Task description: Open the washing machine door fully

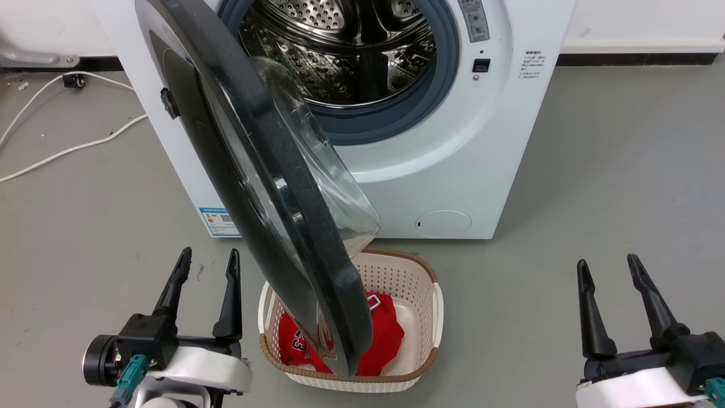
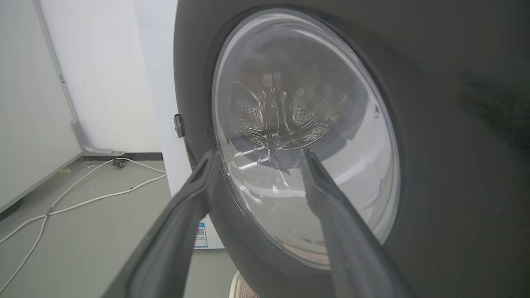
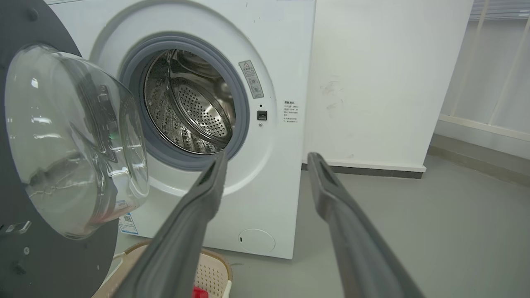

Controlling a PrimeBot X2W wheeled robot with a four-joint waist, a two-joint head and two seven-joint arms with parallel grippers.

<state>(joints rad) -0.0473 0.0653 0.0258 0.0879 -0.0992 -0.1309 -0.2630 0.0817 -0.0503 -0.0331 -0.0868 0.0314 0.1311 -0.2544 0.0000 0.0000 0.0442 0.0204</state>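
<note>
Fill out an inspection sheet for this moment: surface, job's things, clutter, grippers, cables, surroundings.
Surface: smooth grey floor, lightly scuffed.
Job's things: large round glossy black washing machine door with a clear glass bowl, swung partly open from the white front-loading washing machine; perforated steel drum exposed, looks empty.
Clutter: cream perforated plastic basket holding a red garment, on the floor before the machine, under the door's lower edge.
Grippers: left gripper open, holding nothing, beside the door's outer face; right gripper open, holding nothing, off to the right.
Cables: white cables on the floor left of the machine.
Surroundings: white wall with dark skirting.
</note>
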